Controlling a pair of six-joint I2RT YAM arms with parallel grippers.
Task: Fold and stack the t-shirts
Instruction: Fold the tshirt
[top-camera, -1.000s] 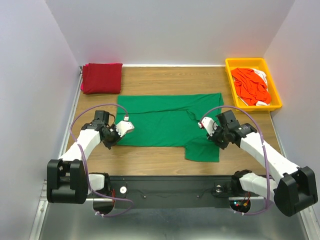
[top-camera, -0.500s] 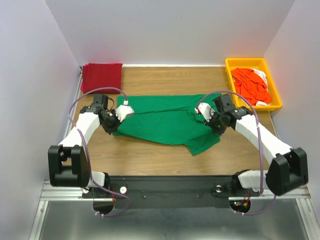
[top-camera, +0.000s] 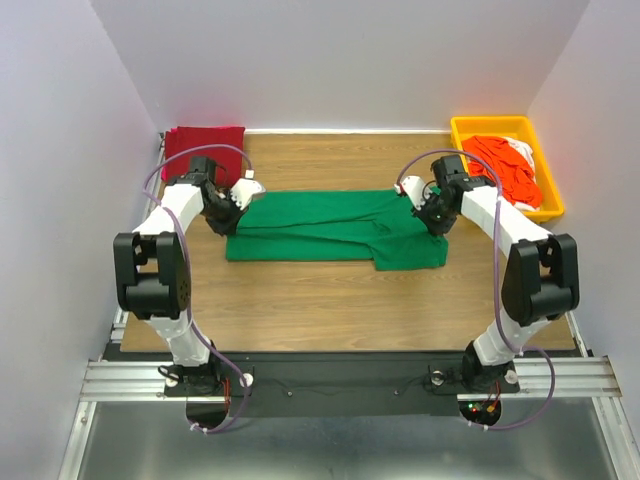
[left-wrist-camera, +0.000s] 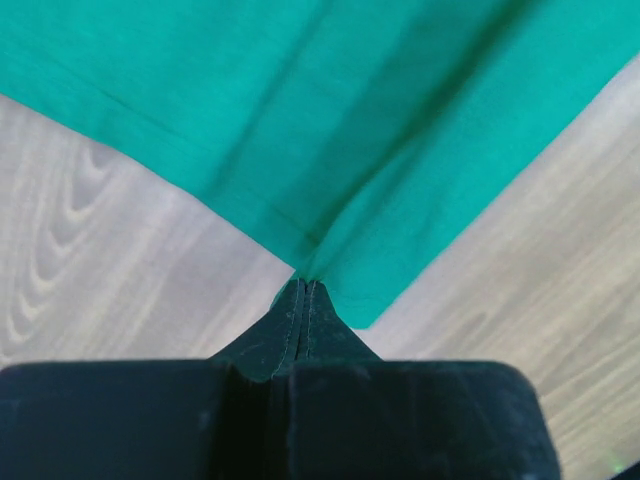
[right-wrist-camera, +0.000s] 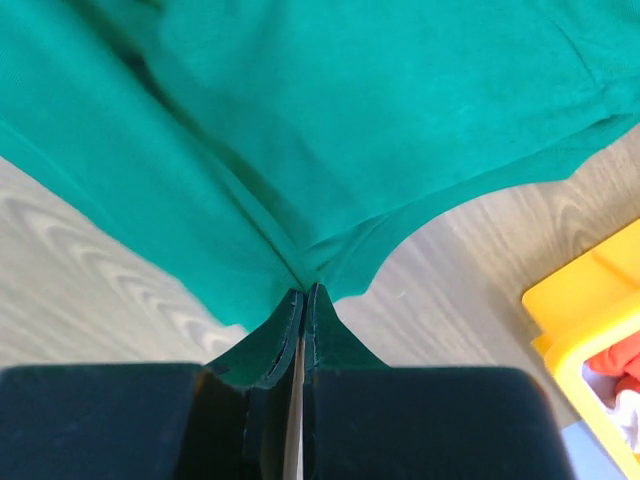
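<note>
The bright green t-shirt (top-camera: 330, 227) lies partly folded lengthwise across the middle of the table. My left gripper (top-camera: 248, 190) is shut on the left end of its near edge; the left wrist view shows the cloth (left-wrist-camera: 330, 130) pinched at my fingertips (left-wrist-camera: 306, 284). My right gripper (top-camera: 412, 188) is shut on the right end of its near edge; the right wrist view shows the cloth (right-wrist-camera: 330, 120) pinched at my fingertips (right-wrist-camera: 303, 291). A dark red folded t-shirt (top-camera: 200, 143) sits at the back left corner. Orange-red and white t-shirts (top-camera: 505, 168) lie crumpled in the yellow tray.
The yellow plastic tray (top-camera: 463, 128) stands at the back right, close to my right arm; its corner shows in the right wrist view (right-wrist-camera: 590, 300). White walls enclose the table on three sides. The black arm mount rail (top-camera: 340, 375) runs along the near edge.
Both grippers have carried the shirt's near edge away from me to about the middle, partly folding the green t-shirt. The lower right sleeve now lies closer to the body.
</note>
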